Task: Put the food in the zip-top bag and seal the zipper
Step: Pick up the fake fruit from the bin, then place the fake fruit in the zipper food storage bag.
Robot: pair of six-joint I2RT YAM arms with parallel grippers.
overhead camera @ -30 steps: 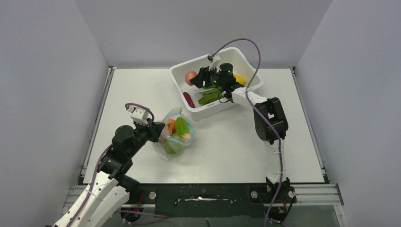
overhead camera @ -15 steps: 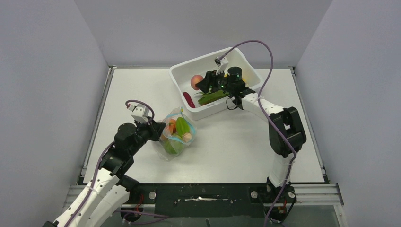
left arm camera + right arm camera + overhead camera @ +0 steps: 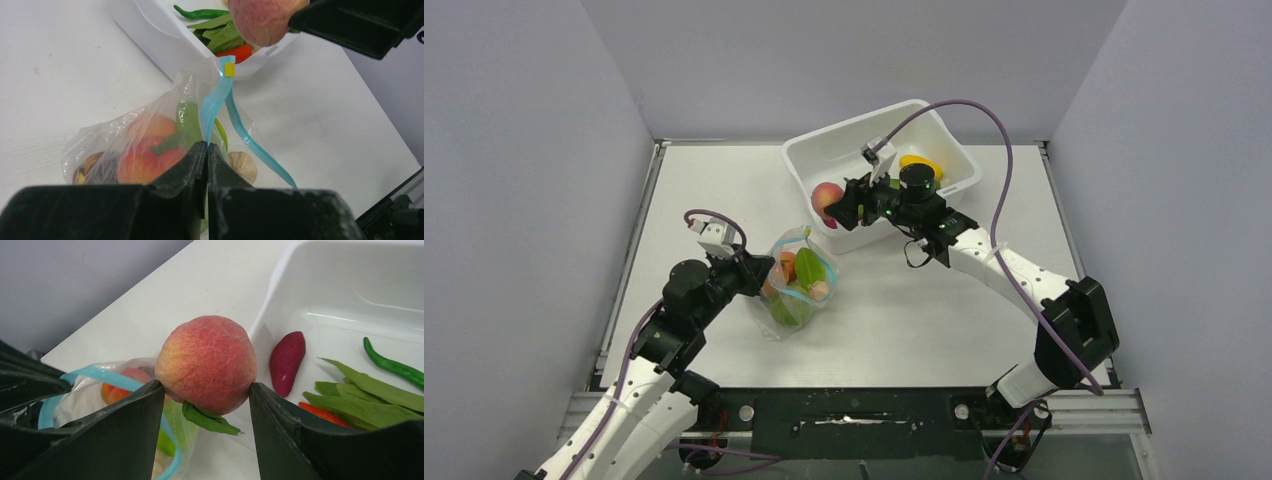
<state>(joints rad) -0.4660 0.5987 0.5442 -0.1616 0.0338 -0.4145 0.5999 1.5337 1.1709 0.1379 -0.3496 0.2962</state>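
Note:
The clear zip-top bag point(image 3: 796, 285) lies on the table with peaches, green pieces and a pale garlic bulb inside. My left gripper point(image 3: 757, 275) is shut on the bag's blue zipper rim point(image 3: 215, 102), holding the mouth up. My right gripper point(image 3: 838, 203) is shut on an orange-pink peach point(image 3: 826, 196) with a green leaf, held in the air over the near left edge of the white tub point(image 3: 854, 135), just beyond the bag. In the right wrist view the peach point(image 3: 207, 363) sits between the fingers beside the bag's open mouth point(image 3: 95, 374).
The white tub holds a dark purple-red fruit point(image 3: 287, 361), green pods point(image 3: 367, 390), a green chilli point(image 3: 392, 365), a red piece point(image 3: 325, 413) and a yellow item point(image 3: 921, 164). Grey walls enclose the table on three sides.
My right gripper has lifted the peach out of the tub and carried it forward and left toward the bag. The left gripper has kept its hold on the bag rim.

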